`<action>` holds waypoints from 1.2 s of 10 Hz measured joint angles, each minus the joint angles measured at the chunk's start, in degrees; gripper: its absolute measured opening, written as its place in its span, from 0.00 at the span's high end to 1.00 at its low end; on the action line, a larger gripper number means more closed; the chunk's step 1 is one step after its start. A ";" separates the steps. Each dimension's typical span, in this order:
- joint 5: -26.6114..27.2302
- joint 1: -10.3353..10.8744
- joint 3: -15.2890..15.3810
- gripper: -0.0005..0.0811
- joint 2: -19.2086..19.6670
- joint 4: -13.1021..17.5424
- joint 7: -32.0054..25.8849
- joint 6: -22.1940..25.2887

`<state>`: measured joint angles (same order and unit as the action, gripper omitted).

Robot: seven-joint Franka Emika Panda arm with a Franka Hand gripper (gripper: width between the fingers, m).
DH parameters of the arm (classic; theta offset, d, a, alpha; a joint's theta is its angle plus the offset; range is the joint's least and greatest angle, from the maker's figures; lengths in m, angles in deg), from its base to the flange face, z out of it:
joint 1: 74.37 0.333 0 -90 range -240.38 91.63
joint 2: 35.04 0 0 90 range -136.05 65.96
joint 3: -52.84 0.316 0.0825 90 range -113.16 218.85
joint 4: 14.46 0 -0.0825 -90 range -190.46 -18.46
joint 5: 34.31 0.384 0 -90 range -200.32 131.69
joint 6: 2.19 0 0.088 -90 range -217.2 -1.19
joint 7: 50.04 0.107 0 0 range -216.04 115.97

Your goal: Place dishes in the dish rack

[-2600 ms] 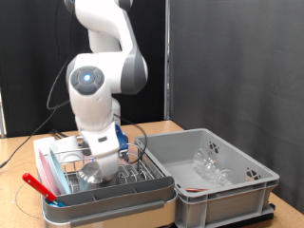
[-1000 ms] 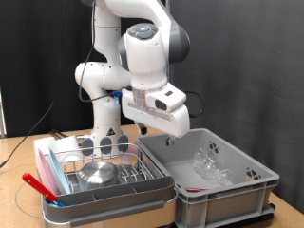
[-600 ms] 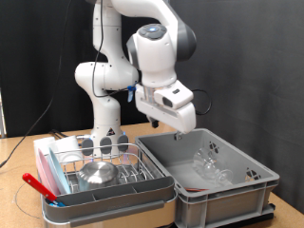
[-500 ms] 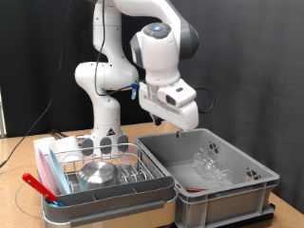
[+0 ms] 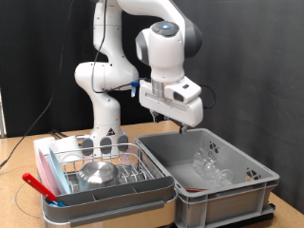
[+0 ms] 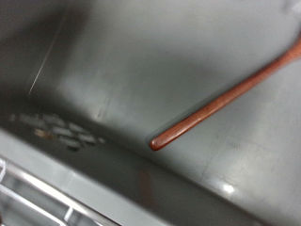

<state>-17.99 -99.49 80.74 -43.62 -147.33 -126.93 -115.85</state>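
Observation:
The dish rack (image 5: pixel 114 180), silver wire in a grey tray, stands at the exterior view's lower left with the small steel bowl (image 5: pixel 97 173) resting inside it. Clear glass pieces (image 5: pixel 211 167) lie in the large grey bin (image 5: pixel 249 185) to its right. My gripper (image 5: pixel 169 120) hangs high above the bin's back left corner, fingers apart and nothing between them. The wrist view shows the bin's grey floor (image 6: pixel 113 75) and a thin orange-brown stick (image 6: pixel 221 99); my fingers do not appear there. A light-blue plate is in the rack.
A red utensil (image 5: pixel 40 186) lies along the rack's left side. The robot's base (image 5: pixel 103 142) stands just behind the rack. A black curtain closes off the back.
My arm rose from the rack, left the steel bowl inside it, and swung toward the exterior view's right, over the grey bin.

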 joint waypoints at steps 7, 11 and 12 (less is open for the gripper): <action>-8.43 3.19 4.03 0.01 0.44 0.99 -23.93 -2.24; -16.51 4.91 6.54 0.01 0.47 -1.87 -42.18 -6.47; -19.36 5.03 7.24 0.01 0.57 -2.49 -45.23 -7.85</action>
<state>-37.35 -94.46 87.98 -43.04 -149.82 -172.16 -123.70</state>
